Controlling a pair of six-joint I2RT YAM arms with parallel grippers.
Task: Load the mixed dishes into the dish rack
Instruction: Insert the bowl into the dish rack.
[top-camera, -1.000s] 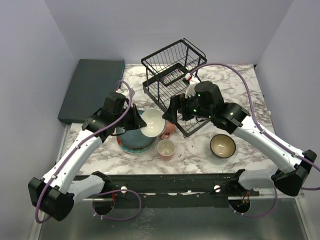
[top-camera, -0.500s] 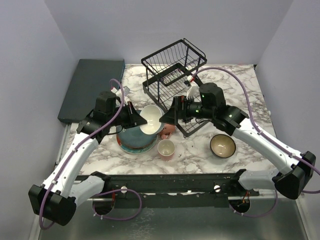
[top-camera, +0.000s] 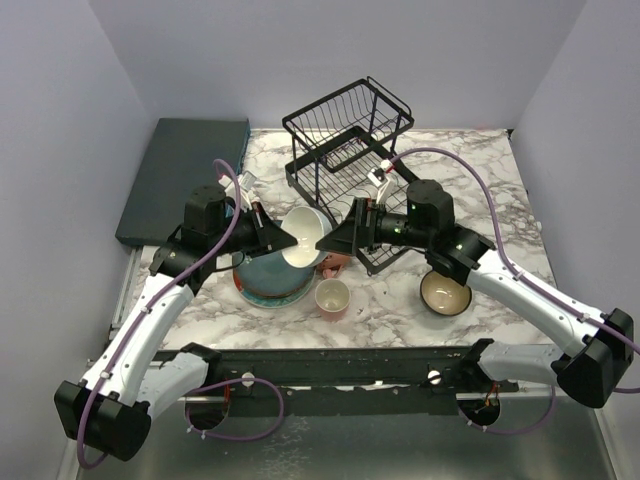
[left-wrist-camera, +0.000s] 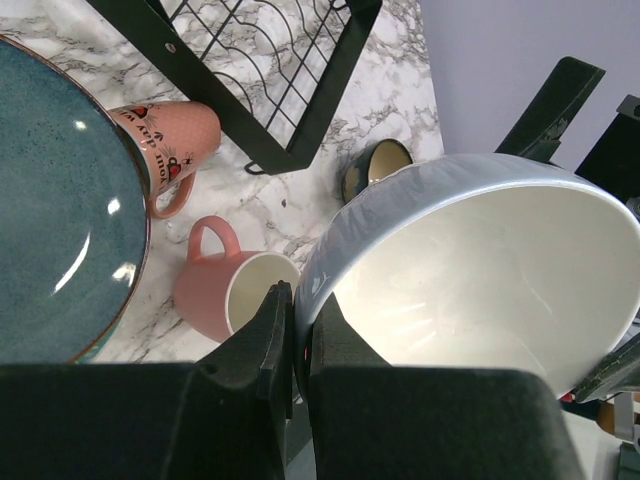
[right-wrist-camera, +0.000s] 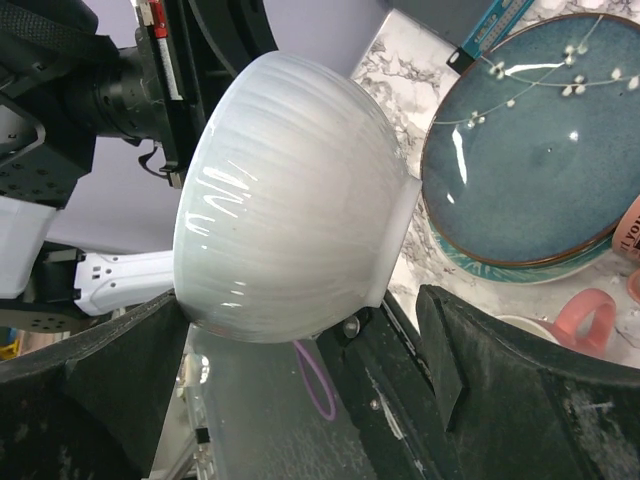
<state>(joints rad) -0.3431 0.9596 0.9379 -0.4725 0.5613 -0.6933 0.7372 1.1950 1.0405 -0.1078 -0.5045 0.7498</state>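
Observation:
My left gripper (top-camera: 277, 238) is shut on the rim of the white bowl (top-camera: 305, 238) and holds it tilted above the table. In the left wrist view its fingers (left-wrist-camera: 275, 325) pinch the bowl (left-wrist-camera: 480, 270) wall. My right gripper (top-camera: 330, 240) is open, its jaws spread on either side of the bowl's (right-wrist-camera: 290, 200) base without touching it. A stack of plates (top-camera: 272, 275) with a dark teal one on top (right-wrist-camera: 540, 150) lies below. The black wire dish rack (top-camera: 345, 150) stands behind.
An upright pink mug (top-camera: 332, 297) stands in front of the plates, and a second pink mug (left-wrist-camera: 165, 140) lies by the rack's base. A dark cream-lined bowl (top-camera: 445, 292) sits at the right. A dark teal slab (top-camera: 185, 175) lies at the far left.
The left arm has drawn back and raised the bowl slightly. The right gripper has moved left, closing in on the bowl's underside.

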